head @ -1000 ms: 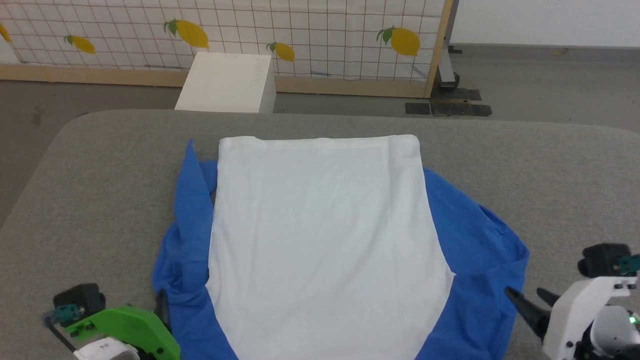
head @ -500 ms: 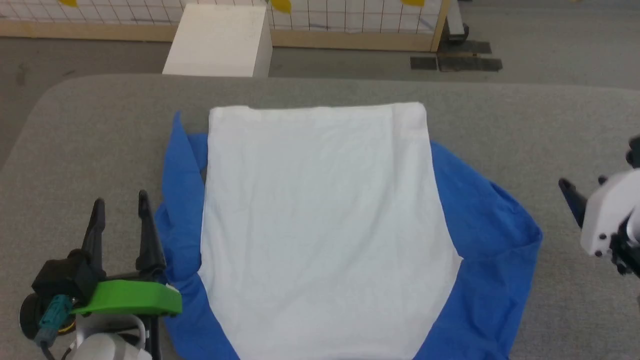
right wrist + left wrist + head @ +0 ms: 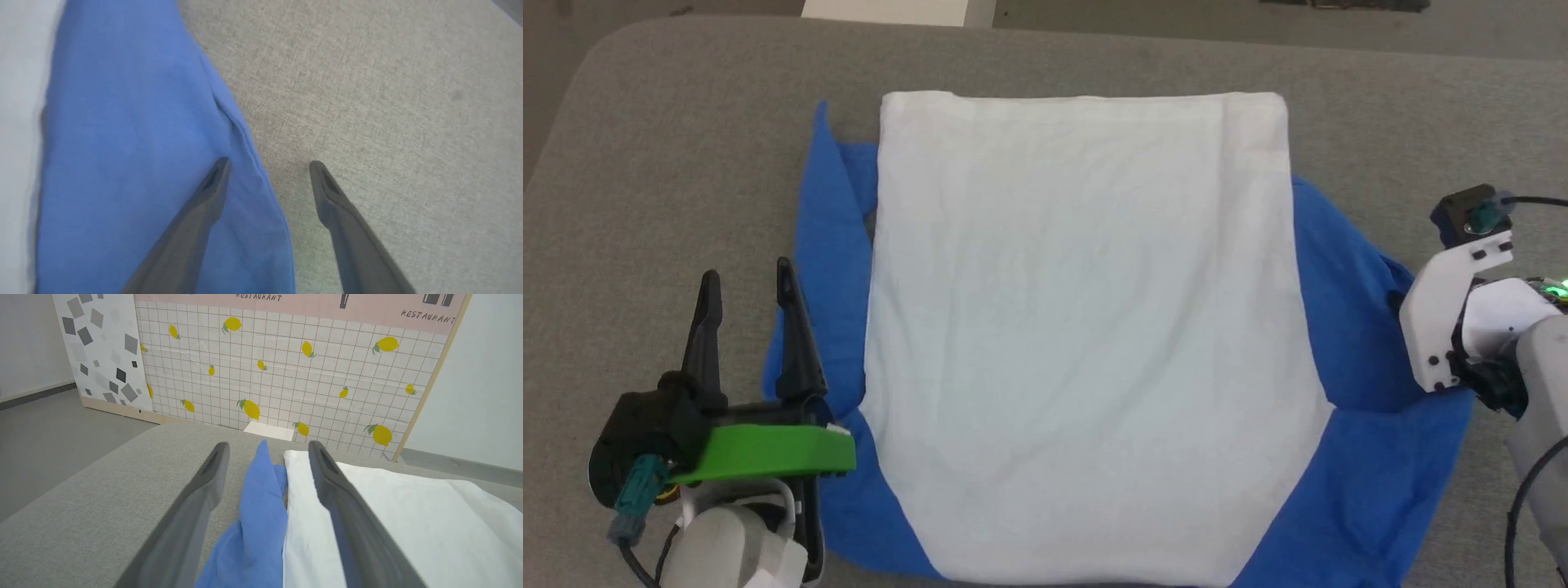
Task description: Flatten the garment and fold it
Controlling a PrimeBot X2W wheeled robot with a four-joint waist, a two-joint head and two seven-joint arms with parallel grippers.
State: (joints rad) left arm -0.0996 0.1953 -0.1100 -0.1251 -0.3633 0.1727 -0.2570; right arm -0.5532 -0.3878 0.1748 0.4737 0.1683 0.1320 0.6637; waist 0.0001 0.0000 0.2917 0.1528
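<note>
Holds left gripper (image 3: 747, 271) spread at the near left, fingers flanking the left blue sleeve edge of the garment (image 3: 1078, 327). Poises right gripper (image 3: 269, 162), likewise spread, astride the right sleeve's edge. Shows the garment flat, white side up, mid grey table (image 3: 686, 163); beyond, lemon-tiled wall (image 3: 286, 375).

Head camera steeply down on the garment (image 3: 1078, 327); left wrist low along it; right wrist close above its edge.
</note>
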